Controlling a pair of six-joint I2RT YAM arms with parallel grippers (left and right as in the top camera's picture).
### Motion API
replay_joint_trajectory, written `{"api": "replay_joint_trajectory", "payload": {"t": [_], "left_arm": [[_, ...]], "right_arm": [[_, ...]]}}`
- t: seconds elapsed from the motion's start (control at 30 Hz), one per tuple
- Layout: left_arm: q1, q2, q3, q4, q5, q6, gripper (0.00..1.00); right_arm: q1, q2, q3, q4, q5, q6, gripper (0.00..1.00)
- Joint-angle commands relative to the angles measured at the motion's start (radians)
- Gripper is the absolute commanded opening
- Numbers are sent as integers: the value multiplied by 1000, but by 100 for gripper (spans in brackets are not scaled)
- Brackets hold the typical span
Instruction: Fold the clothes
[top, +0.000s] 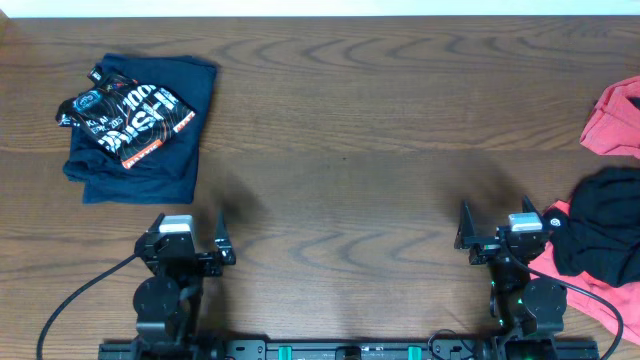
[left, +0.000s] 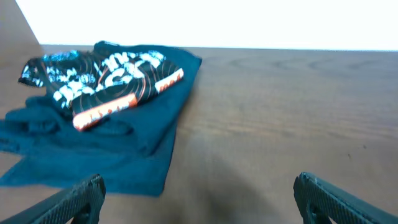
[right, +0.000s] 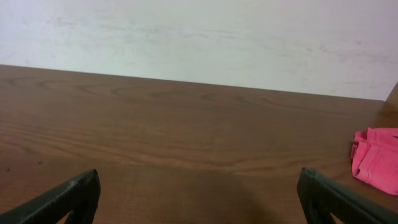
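Clothing lay in 2 groups on the brown wooden table (top: 350, 130), 1 at each side. At the far left, the black jersey (top: 128, 118) sat folded into a small bundle, its orange lines and white lettering facing up. It rested on top of the navy garment (top: 160, 165), which lay folded flat beneath it and stuck out toward the near edge. At the far right, a coral-red garment (top: 615, 120) lay bunched up and was partly cut off by the edge of the overhead view. Nearer the arms on that same side, a black garment (top: 600, 225) was heaped on a second coral-red cloth (top: 590, 295), which showed below and beside it.

Both arms sat at the near edge, well apart from each other. The left gripper (top: 190, 232) had its jaws spread wide and held nothing. It was near the navy garment's front edge but not touching it. From the left wrist camera, the 2 dark fingertips (left: 93, 190) framed bare wood, with the jersey and the navy cloth ahead and to the left.

The right gripper (top: 497, 228) was likewise spread wide and empty, just beside the black garment without touching it. From the right wrist camera, its fingertips (right: 311, 183) stood over bare table, with the coral-red garment at the right edge and a pale wall (right: 199, 37) behind the table.
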Motion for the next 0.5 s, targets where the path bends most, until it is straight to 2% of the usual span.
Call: {"api": "replay_joint_trajectory", "payload": {"t": [0.0,0.23,0.47], "left_arm": [[5,-31,-73,101,-5,6,98],[5,-31,-200,349,-5,7,98],[5,-31,-199,262,4,-11,98]], "right_arm": [[-10,-7,-1,-4,-7,-5,99],[-10,-7,-1,-4,-7,-5,99],[-10,-7,-1,-4,-7,-5,99]]}}
